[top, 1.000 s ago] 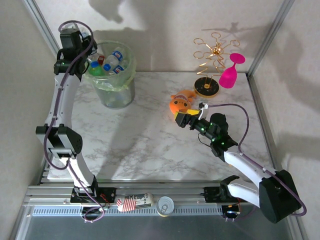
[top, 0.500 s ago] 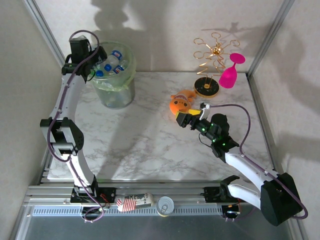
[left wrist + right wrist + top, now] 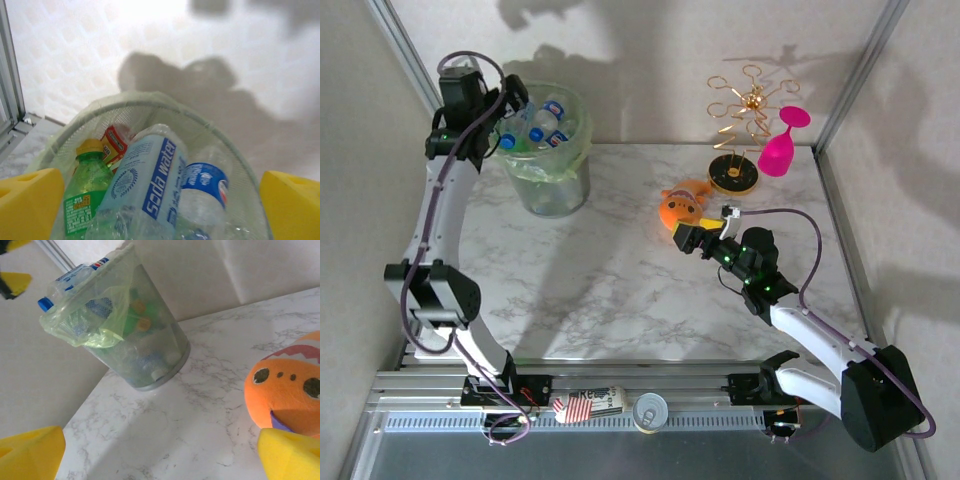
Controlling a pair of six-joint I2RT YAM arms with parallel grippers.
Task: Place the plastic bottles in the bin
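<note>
Your left tool (image 3: 506,112) hangs wide above the bin (image 3: 552,185); inside, one bottle (image 3: 150,185) reads "soda water", others half hidden. Your right tool (image 3: 684,237) gapes wide.

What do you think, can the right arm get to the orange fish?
Probably yes. The right gripper is open and close beside the orange fish, with nothing between them on the table; it would need to come down and tip downward to reach it.

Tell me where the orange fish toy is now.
In the top view, the orange fish toy lies on the table, right of centre, near the gold wire stand and the pink goblet behind it.
</note>
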